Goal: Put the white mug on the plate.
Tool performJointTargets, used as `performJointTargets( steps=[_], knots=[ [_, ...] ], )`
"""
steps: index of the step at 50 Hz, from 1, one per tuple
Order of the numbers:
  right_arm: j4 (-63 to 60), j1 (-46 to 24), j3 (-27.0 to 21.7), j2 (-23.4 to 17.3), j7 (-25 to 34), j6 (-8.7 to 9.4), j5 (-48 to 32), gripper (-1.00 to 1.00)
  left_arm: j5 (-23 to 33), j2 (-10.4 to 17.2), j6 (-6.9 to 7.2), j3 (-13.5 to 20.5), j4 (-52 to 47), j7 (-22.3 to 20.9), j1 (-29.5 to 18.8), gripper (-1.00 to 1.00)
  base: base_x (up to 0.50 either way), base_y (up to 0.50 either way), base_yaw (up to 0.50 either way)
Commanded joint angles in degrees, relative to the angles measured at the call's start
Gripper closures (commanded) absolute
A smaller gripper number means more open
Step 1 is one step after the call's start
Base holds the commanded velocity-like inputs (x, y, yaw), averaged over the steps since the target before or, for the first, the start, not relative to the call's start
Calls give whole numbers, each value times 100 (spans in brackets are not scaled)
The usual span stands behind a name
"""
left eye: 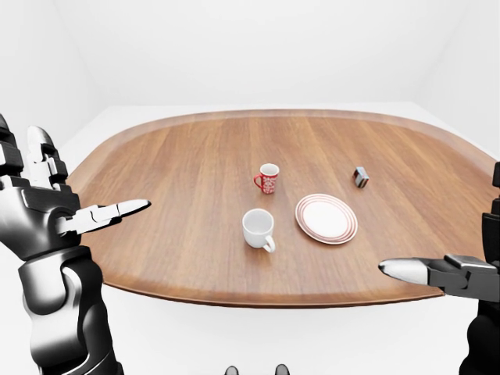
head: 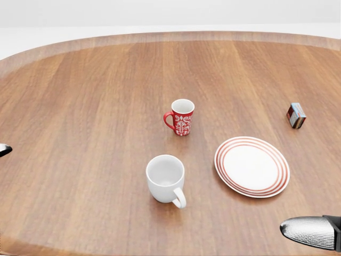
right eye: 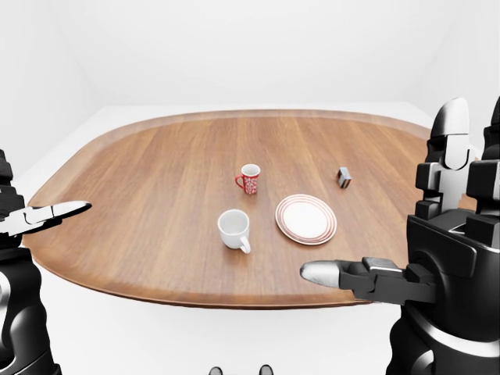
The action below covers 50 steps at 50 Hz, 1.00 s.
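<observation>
White and upright, the mug is seen on the table, handle toward the head view's bottom right, just left of the plate and apart from it. Above stands a red mug. The left hand and right hand are held open, empty, well short. The body should be gripped, not the handle, and lifted clear before being carried right.

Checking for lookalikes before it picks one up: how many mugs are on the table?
2. The plain white ceramic mug stands left of the red-striped white plate in the head view; the red patterned mug stands above both. The right hand hides part of the wooden table.
</observation>
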Motion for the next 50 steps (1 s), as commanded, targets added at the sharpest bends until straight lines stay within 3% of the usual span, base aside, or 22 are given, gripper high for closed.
performJointTargets(
  steps=[1,10,34,42,50],
  knots=[
    [-1,-122,141,65,63,0,-51,-100,53,-154,0,-249,163,-33,190,-100,37,0,0],
    [-1,-110,159,-16,-25,0,38,-100,63,-155,0,-263,161,-30,189,-100,37,0,0],
    [-2,-111,228,300,291,0,-425,-100,68,-167,0,-257,158,-40,203,-100,35,0,0],
    [-2,-674,1060,81,485,0,-1419,-100,101,-179,0,-295,200,-43,203,-100,0,0,0],
    [489,-2438,2611,-561,1548,0,-3601,-100,94,-180,0,-286,186,-44,207,-100,0,0,0]
  ],
)
